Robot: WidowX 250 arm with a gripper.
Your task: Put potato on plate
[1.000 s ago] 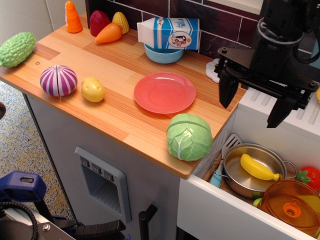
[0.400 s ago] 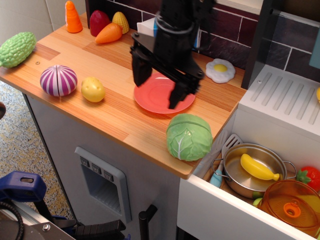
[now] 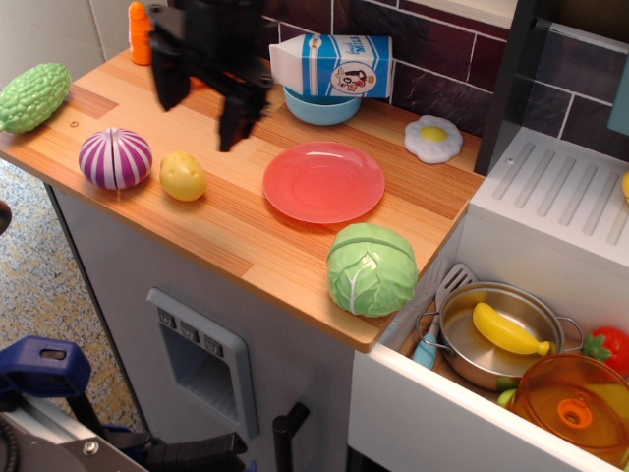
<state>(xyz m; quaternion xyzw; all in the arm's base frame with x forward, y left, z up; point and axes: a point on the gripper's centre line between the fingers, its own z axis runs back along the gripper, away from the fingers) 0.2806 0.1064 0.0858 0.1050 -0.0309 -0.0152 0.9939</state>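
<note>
The pale-yellow potato (image 3: 183,175) lies on the wooden counter, just right of the purple-and-white onion (image 3: 115,157). The red-pink plate (image 3: 323,181) lies flat and empty to the potato's right, in the middle of the counter. My black gripper (image 3: 200,108) hangs above the counter behind the potato and the onion, a little above and behind the potato. Its two fingers (image 3: 235,116) are spread wide apart with nothing between them. It touches neither the potato nor the plate.
A green cabbage (image 3: 371,267) sits at the counter's front edge. A milk carton (image 3: 332,65) lies on a light-blue bowl (image 3: 320,106) at the back. A fried egg (image 3: 432,138), a green gourd (image 3: 33,95) and a carrot (image 3: 143,29) are on the counter. A pot with a banana (image 3: 507,329) sits lower right.
My gripper has swept left across the counter, from over the sink side, past the plate, to above and behind the potato. It stayed open. No object moved.
</note>
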